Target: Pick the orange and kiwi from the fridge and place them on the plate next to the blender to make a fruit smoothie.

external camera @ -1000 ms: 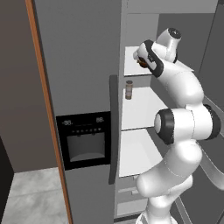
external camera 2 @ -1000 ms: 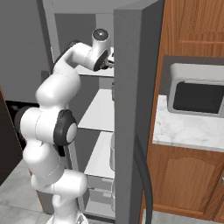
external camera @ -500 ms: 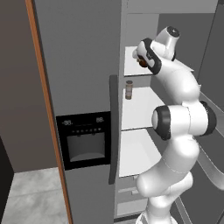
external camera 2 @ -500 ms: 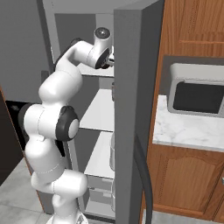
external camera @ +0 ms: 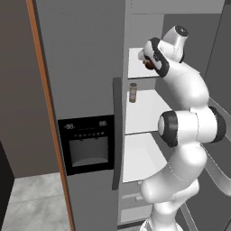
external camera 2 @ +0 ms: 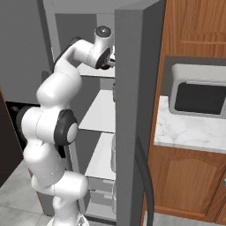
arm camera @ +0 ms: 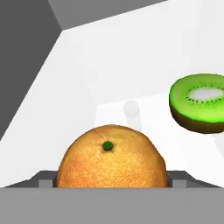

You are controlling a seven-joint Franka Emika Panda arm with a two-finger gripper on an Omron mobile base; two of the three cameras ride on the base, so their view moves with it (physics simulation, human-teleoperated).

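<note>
Reaching into the open fridge [external camera: 90,67] at the level of the upper white shelf [external camera: 137,63], gripper [external camera: 146,61] over the shelf, behind its front edge, in the left base view. In the right base view, gripper [external camera 2: 110,59] tucked behind the edge of the open fridge door [external camera 2: 132,110].

From the hand view: orange [arm camera: 112,156] directly ahead and very close, seated low between the 2 finger tips [arm camera: 43,179], green stem dot facing the camera. Cannot tell whether the fingers press the fruit or stand just beside it. Kiwi [arm camera: 197,103], halved, green cut face with a pale centre turned toward the hand, farther in and off to the right of the orange, apart from it.

Below the hand, 1 small brown jar [external camera: 132,92] upright on the next shelf down, well apart from the gripper.
</note>
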